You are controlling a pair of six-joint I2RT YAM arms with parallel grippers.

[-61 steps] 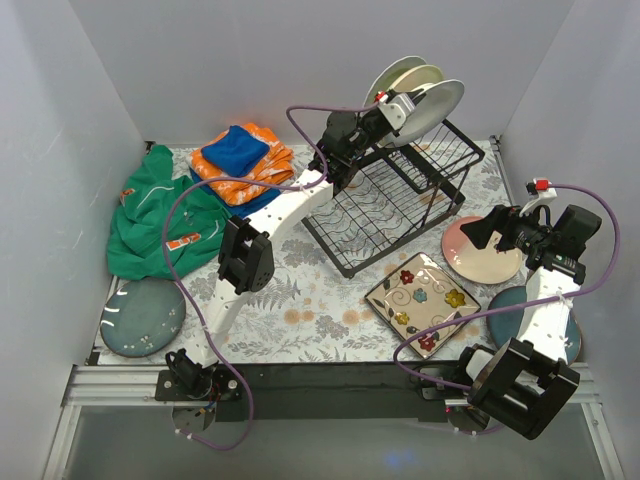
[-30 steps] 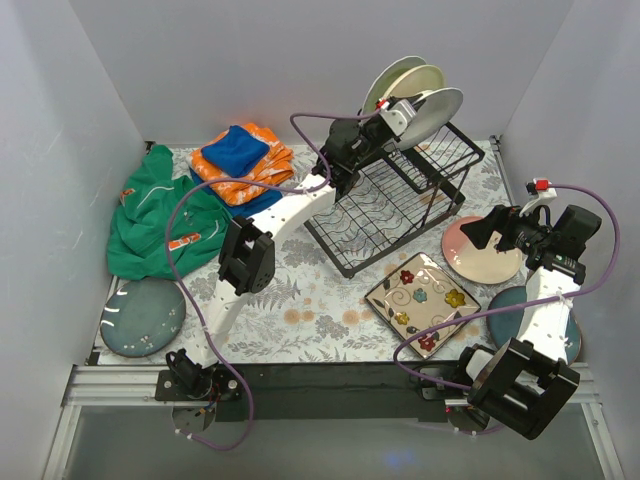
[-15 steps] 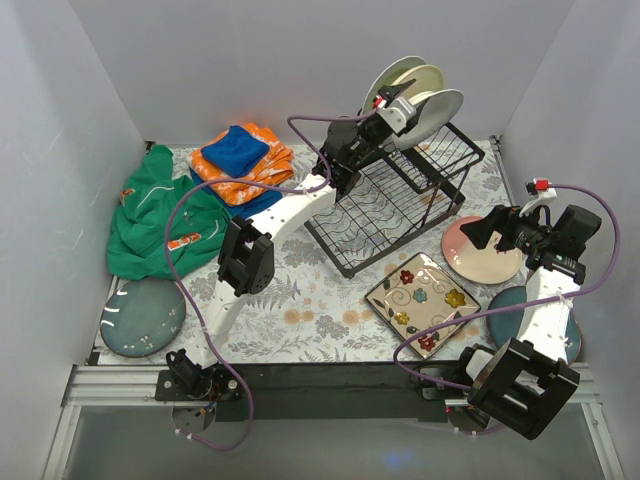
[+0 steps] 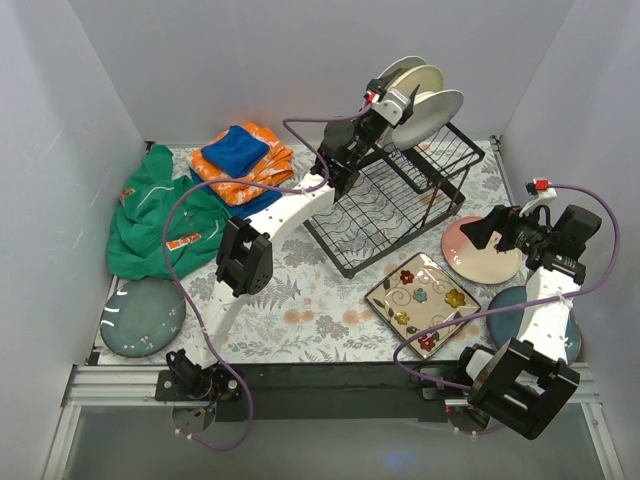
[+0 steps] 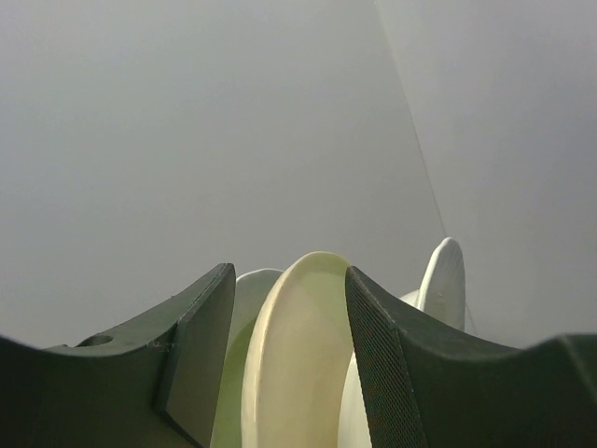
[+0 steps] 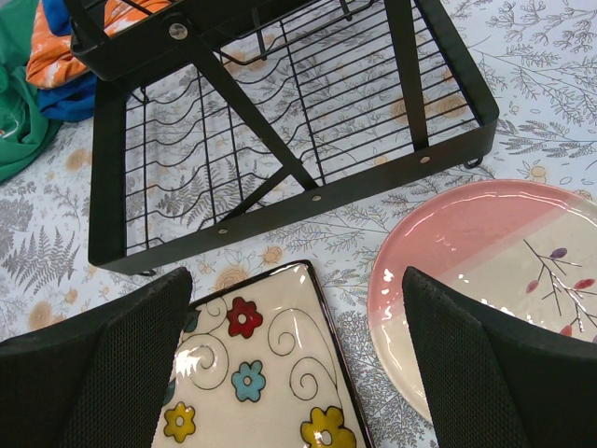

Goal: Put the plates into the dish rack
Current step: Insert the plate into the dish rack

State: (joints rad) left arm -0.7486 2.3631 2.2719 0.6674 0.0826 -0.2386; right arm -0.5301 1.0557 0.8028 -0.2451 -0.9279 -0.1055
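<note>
Left gripper point(image 4: 395, 97) at one o'clock, fingers parted loosely astride the cream plate point(image 5: 298, 355), which stood upright in the dish rack's point(image 4: 400, 195) upper tier. Pulling away called for backing out to the left, brushing no rim. Right gripper point(image 6: 297, 280) hung wide open, empty, above the pink-and-cream plate point(image 6: 494, 261) at three o'clock

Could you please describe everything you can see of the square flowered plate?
The square flowered plate is glossy cream, ceramic by its look, with a dark rim, black swirls and red, blue and yellow flowers. It lies flat on the patterned table cover, in front of the dish rack, apart from the pink-and-cream plate. Nothing grips it.
</note>
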